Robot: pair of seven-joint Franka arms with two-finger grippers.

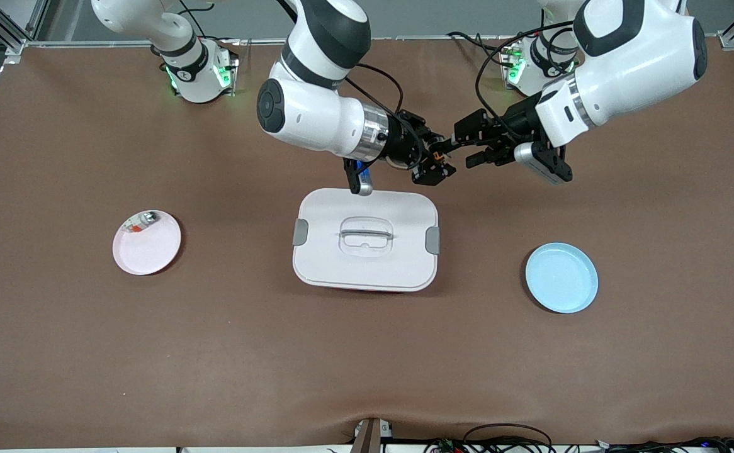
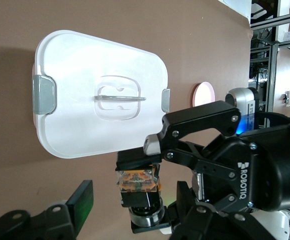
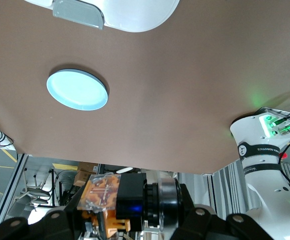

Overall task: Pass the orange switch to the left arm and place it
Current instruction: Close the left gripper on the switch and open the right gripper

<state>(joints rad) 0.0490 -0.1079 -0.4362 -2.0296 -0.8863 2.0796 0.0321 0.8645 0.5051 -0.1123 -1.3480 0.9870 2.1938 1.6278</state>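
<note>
Orange switch (image 1: 437,148) sits up in the air, clamped in the right gripper (image 1: 435,165), above the table (image 1: 367,352) at the box's (image 1: 366,240) edge that faces the arm bases. You can see the right arm (image 1: 316,119) bent low with its wrist turned sideways toward the left arm's end. The left arm (image 1: 619,69) reaches in level to meet it; the left gripper (image 1: 471,148) has its fingers spread, tips right by the switch but not closed on it. On the table, a pink plate (image 1: 146,242) holding a small item (image 1: 141,222) lies toward the right arm's end, a blue plate (image 1: 561,277) toward the left arm's end.
</note>
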